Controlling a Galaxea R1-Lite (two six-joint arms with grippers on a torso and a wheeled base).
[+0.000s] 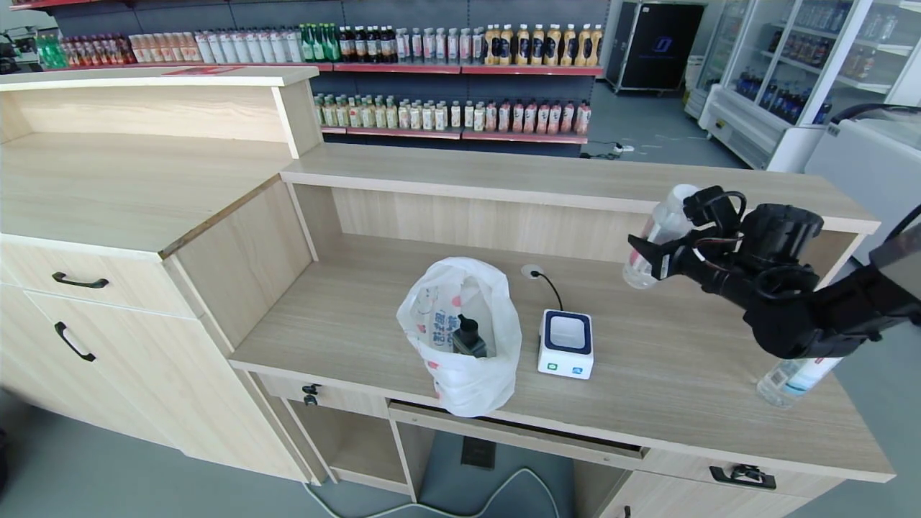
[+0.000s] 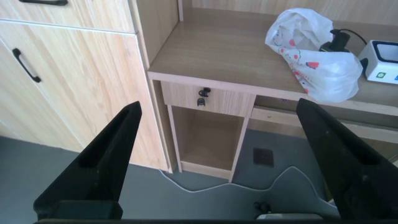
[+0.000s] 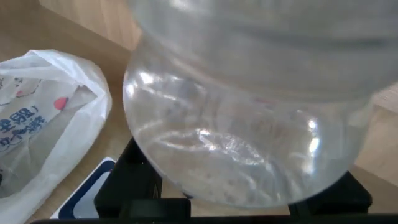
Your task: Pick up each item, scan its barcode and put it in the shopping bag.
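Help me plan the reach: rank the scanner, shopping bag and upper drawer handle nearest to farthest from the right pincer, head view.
1. Scanner, on the counter, left of the right pincer that holds the bottle.
2. Shopping bag, left of the scanner.
3. Upper drawer handle, far left cabinet.

We found the shopping bag (image 1: 460,334) at the bench's (image 1: 345,316) front edge, the scanner (image 1: 566,343) just right of it, a bottle (image 1: 786,381) near the front right corner.
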